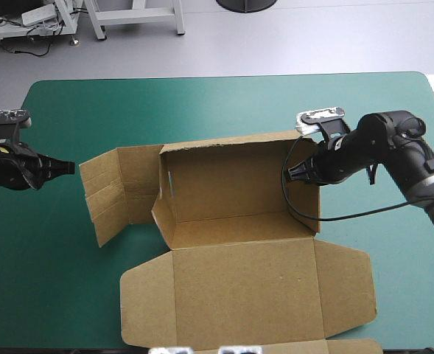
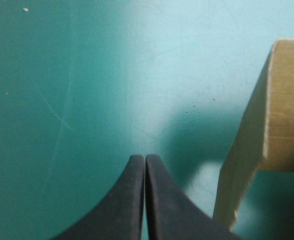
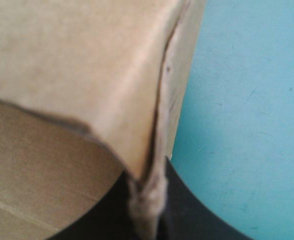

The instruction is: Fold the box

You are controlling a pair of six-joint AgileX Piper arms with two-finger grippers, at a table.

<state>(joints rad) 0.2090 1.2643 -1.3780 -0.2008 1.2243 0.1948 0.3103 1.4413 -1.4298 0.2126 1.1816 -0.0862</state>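
The brown box [image 1: 231, 192] stands mid-table as an open tray with back and side walls raised. Its lid [image 1: 246, 291] lies flat toward the near edge, and a side flap [image 1: 113, 192] stands up at an angle on the left. My right gripper [image 1: 296, 171] is shut on the box's right wall, whose edge [image 3: 149, 195] sits pinched between the black fingers [image 3: 186, 210]. My left gripper [image 1: 65, 168] is shut and holds nothing, just left of the raised flap. In the left wrist view its tips [image 2: 145, 165] meet over teal-green cover, with the flap's edge [image 2: 266, 135] beside them.
Teal-green cover [image 1: 62, 295] lies bare around the box on the left and along the far edge [image 1: 224, 81]. The lid reaches close to the table's near edge.
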